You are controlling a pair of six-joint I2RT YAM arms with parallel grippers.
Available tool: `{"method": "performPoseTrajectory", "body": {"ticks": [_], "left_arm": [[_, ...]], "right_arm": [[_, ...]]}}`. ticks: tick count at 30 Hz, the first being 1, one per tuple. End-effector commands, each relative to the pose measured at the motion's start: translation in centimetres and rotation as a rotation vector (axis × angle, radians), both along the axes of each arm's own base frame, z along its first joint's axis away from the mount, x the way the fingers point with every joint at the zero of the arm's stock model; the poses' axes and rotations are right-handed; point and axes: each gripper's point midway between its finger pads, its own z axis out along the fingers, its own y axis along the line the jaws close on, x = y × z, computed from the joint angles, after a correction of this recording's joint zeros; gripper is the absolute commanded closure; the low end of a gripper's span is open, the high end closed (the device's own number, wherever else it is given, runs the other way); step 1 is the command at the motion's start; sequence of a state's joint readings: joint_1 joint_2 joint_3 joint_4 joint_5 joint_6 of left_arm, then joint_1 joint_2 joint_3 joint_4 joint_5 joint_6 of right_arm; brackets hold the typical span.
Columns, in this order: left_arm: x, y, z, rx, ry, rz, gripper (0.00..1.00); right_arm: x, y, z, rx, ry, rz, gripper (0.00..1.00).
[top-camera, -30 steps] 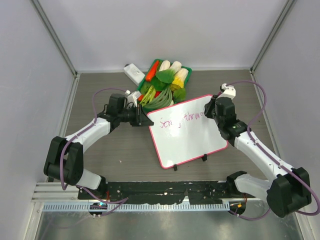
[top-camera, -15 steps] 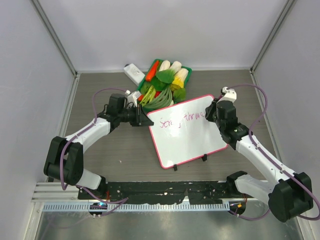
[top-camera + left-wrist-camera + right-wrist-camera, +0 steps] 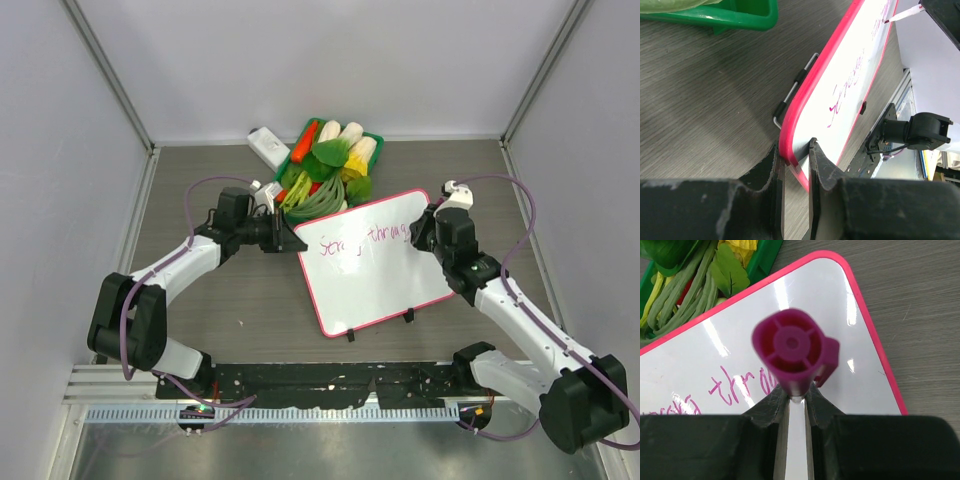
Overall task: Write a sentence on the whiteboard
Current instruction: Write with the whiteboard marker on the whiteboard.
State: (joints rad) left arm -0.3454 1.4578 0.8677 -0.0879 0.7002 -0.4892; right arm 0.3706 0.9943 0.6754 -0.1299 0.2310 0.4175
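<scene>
Slippage is the main worry on the left side. The left jaws are pinching only the pink rim at one corner of the whiteboard (image 3: 850, 65), which sits between them with its writing face running away from them toward the right jaws. That corner looks raised off the table (image 3: 220, 300). With so little of the board in the pinch, pressure from the pen could pivot it around the left jaws and skew the letters.

The sentence (image 3: 737, 385) lies just ahead of the right jaws, its last letters right under them. The right jaws are pinching the barrel of a magenta marker (image 3: 792, 352), its butt end pointing up at the wrist camera. If the barrel slides in that pinch, the tip may lift and the strokes fade, or dig in and shove the board. The second word is also running toward the rim to the right of the right jaws, so space on that line may run out. The green basket (image 3: 375, 137) of vegetables sits just beyond both pairs of jaws, where a wrist could brush it.

Counted:
- one whiteboard
- one line of writing with two words
- one marker
- one basket
- one small white block (image 3: 265, 143) beyond the left jaws
- two arms
</scene>
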Motion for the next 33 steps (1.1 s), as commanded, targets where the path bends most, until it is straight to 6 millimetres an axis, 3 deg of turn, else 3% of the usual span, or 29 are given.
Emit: {"method": "performPoseTrajectory", "body": {"ticks": [1,8,18,27,33], "left_arm": [[1.0,1.5,-2.6,0.169,-0.081,0.022,1.00],[0.9,1.4,-2.7,0.171,-0.080,0.018,1.00],[0.9,1.4,-2.5,0.174,-0.084,0.018,1.00],[0.8,1.4,-2.7,0.176,-0.082,0.015,1.00],[0.9,1.4,-2.9,0.181,-0.078,0.016,1.00]], "right_arm": [[0.2,1.0,1.0,0.048,-0.028,0.037,0.98],[1.4,1.7,2.8,0.101,-0.067,0.029,0.99],[2.7,1.3,9.0,0.154,-0.224,-0.011,0.99],[5.2,-1.2,8.0,0.077,-0.178,-0.098,0.99],[5.9,-0.9,6.9,0.084,-0.162,-0.083,0.98]]}}
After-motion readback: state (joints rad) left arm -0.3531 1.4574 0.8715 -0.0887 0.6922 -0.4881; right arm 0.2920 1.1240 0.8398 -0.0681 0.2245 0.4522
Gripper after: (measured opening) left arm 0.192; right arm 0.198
